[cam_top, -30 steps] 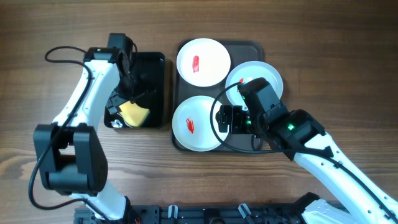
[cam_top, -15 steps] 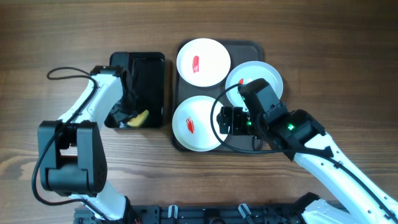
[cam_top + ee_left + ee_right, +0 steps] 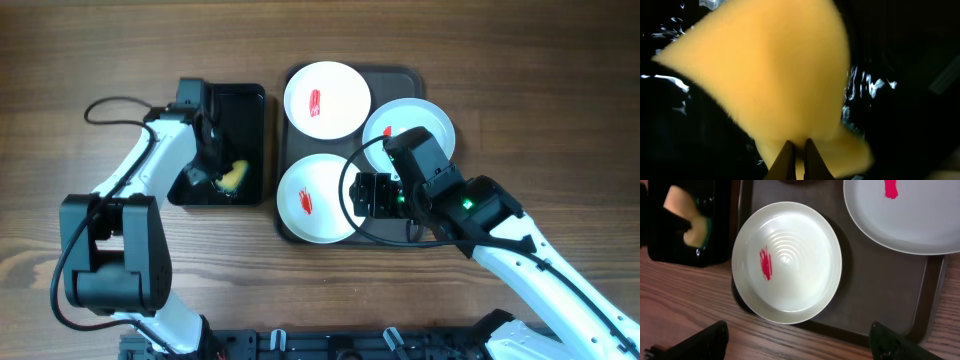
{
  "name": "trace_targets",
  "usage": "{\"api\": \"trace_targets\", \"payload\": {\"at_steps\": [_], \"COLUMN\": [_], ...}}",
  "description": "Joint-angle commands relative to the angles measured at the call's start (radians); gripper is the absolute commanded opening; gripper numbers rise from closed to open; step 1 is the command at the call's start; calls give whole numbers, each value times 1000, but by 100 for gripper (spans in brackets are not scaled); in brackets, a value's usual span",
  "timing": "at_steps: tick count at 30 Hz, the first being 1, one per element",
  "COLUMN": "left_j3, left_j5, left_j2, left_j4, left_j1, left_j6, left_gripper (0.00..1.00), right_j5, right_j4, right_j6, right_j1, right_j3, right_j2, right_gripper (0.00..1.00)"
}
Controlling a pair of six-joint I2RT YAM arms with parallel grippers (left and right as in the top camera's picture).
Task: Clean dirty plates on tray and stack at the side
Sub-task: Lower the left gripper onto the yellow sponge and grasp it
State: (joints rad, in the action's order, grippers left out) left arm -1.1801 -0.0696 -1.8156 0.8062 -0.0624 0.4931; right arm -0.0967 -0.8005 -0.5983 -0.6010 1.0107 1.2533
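The dark tray [image 3: 410, 75] holds three plates. A white plate [image 3: 327, 100] lies at the back and another white plate [image 3: 315, 198] at the front left, each with a red smear. A pale blue plate [image 3: 408, 125] on the right is partly hidden by my right arm. My right gripper [image 3: 362, 193] hovers open beside the front white plate [image 3: 790, 260], fingers [image 3: 705, 340] wide apart, holding nothing. Inside the black tub [image 3: 250, 110], my left gripper [image 3: 215, 175] is shut on a yellow sponge [image 3: 232, 176]. The left wrist view shows the fingertips [image 3: 799, 150] pinching the sponge [image 3: 770, 70].
The glossy black tub stands left of the tray, with a narrow strip of wooden table [image 3: 520, 80] between them. The right wrist view shows the tub [image 3: 670, 250], the sponge [image 3: 682, 215], the tray's front rim [image 3: 875, 335] and the blue plate [image 3: 910, 215].
My left gripper has closed on the sponge in the tub, squeezing it smaller, and has shifted slightly. The right arm and the plates have not moved.
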Motion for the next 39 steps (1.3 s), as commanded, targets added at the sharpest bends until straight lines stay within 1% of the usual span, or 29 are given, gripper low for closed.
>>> {"api": "trace_targets", "payload": {"at_steps": [1, 3, 4, 6, 7, 9, 11, 12, 14, 16, 19, 22, 25, 28, 31, 33, 35, 38, 39], "left_j3": [-74, -76, -76, -76, -76, -76, -76, -76, -76, -76, -73, -47, 5, 75, 112, 122, 123, 123, 123], "left_j5": [-98, -98, -97, -97, -98, -89, -74, -75, -76, -80, -151, -226, -257, -258, -293, -307, -291, -249, -219], "left_j2": [-2, -2, -2, -2, -2, -2, -2, -2, -2, -2, -2, -2, -2, -2, -2, -2, -2, -2, -2], "left_j4": [-2, -2, 4, 43, 64, 104, 152, 172, 198, 205, 181, 118, 53, -35, -96, -113, -117, -122, -122], "left_j1": [-20, -20, -20, -20, -18, -17, -10, -2, 23, 55, 107, 143, 161, 173, 183, 188, 188, 188, 188], "left_j6": [-97, -97, -97, -95, -92, -80, -41, -28, -13, -10, -21, -38, -44, -44, -44, -45, -45, -72, -72], "left_gripper": [11, 22, 31, 37, 34, 23, 20, 22, 34, 36, 36, 36, 36, 40, 43, 43, 42, 36, 32], "right_j5": [-9, -9, -9, -9, -9, -9, -9, -9, -9, -9, -9, -8, -9, -9, -9, -9, -9, -9, -9], "right_j4": [-2, -2, -1, -1, -1, -2, -1, -1, -1, -1, -2, -1, -2, -2, -2, -2, -2, -2, -3], "right_j6": [-6, -7, -7, -7, -7, -6, -7, -7, -7, -7, -7, -6, -7, -6, -7, -6, -6, -7, -7], "right_j1": [1, 1, 1, 1, 1, 1, 1, 1, 1, 1, 1, 1, 1, 1, 1, 1, 1, 1, 1], "right_j3": [17, 17, 17, 17, 17, 17, 17, 17, 17, 16, 15, 15, 15, 15, 15, 15, 15, 15, 15], "right_j2": [13, 13, 13, 13, 13, 13, 13, 13, 13, 13, 13, 13, 13, 13, 13, 13, 13, 13, 13], "right_gripper": [91, 90, 90, 91, 91, 91, 91, 92, 92, 92, 92, 93, 93, 93, 93, 93, 93, 93, 93]}}
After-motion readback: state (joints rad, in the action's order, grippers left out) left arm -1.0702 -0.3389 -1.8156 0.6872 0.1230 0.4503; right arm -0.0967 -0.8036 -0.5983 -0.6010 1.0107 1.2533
